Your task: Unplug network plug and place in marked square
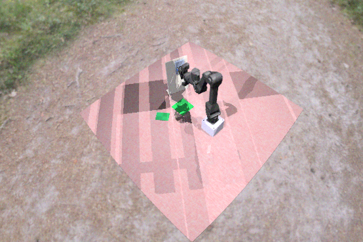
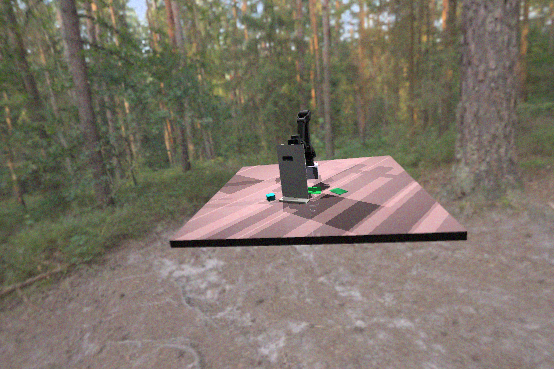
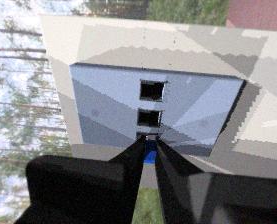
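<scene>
The blue plug [image 3: 150, 156] sits in the lowest of the openings on the blue-grey socket plate [image 3: 106, 92] [image 1: 179, 63] in the wrist view. The plate is on the upright panel [image 3: 101, 37] [image 1: 171, 71] [image 2: 294, 173]. My gripper [image 3: 149, 144] [image 1: 179, 70] is shut on the plug, with one finger on each side, close to the plate. The thin tab is too hidden by the fingers to make out. Two green marked patches lie on the table, a larger one [image 1: 187, 106] and a smaller one [image 1: 162, 116] [image 2: 338, 191]. The panel hides the fingers in the exterior view.
The arm [image 1: 213, 95] [image 2: 303, 125] reaches from its white base [image 1: 212, 127] to the panel. A small teal object [image 2: 270, 197] lies beside the panel's foot in the exterior view. Two more openings [image 3: 152, 90] [image 3: 149, 118] show in the socket plate. Shadows cross the pink table [image 1: 226, 166].
</scene>
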Motion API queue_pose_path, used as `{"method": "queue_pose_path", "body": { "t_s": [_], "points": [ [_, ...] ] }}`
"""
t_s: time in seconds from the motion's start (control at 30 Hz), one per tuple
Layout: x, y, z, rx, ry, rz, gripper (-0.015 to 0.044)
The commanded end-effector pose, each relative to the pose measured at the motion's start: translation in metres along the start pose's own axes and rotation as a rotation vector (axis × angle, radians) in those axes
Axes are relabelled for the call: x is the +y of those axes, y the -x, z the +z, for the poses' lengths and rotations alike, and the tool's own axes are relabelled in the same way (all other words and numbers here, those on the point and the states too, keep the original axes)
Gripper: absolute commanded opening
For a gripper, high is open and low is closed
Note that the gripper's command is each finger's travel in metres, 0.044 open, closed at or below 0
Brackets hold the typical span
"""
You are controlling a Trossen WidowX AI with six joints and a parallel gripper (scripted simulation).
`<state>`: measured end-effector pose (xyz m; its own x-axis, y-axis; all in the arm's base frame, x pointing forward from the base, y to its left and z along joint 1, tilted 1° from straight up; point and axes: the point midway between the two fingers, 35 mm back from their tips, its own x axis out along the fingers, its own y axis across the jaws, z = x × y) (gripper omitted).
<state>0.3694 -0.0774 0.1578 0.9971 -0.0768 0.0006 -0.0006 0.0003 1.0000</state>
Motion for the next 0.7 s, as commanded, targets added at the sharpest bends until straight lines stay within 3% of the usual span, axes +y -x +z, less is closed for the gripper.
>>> {"method": "queue_pose_path", "body": {
  "t_s": [0.0, 0.67],
  "points": [
    [-0.001, 0.000, -0.001, 0.004, -0.004, -0.004, 0.0000],
    [0.000, 0.010, -0.002, 0.004, -0.004, -0.005, 0.0000]
  ]
}}
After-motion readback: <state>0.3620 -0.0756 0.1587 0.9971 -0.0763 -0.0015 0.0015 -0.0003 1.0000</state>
